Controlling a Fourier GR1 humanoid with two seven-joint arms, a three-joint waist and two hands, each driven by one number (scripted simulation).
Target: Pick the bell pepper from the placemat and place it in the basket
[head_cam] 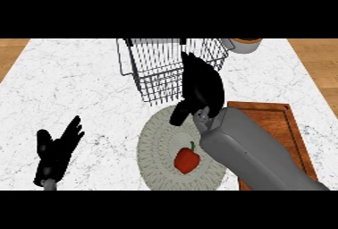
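Note:
A red bell pepper (188, 160) with a green stem lies on the round pale placemat (158, 143), near its lower right. The wire basket (158, 67) stands at the back of the counter, beyond the placemat. My right hand (201, 87) hovers above the placemat's far edge and the basket's front right corner, fingers relaxed and holding nothing; its forearm crosses the placemat's right side. The pepper sits below and in front of that hand, apart from it. My left hand (58, 150) rests open at the lower left, fingers up.
A brown wooden cutting board (277, 125) lies to the right of the placemat, partly under my right forearm. A white cup-like object (244, 44) with an orange top stands at the back right. The counter is white marble with wooden floor at both sides.

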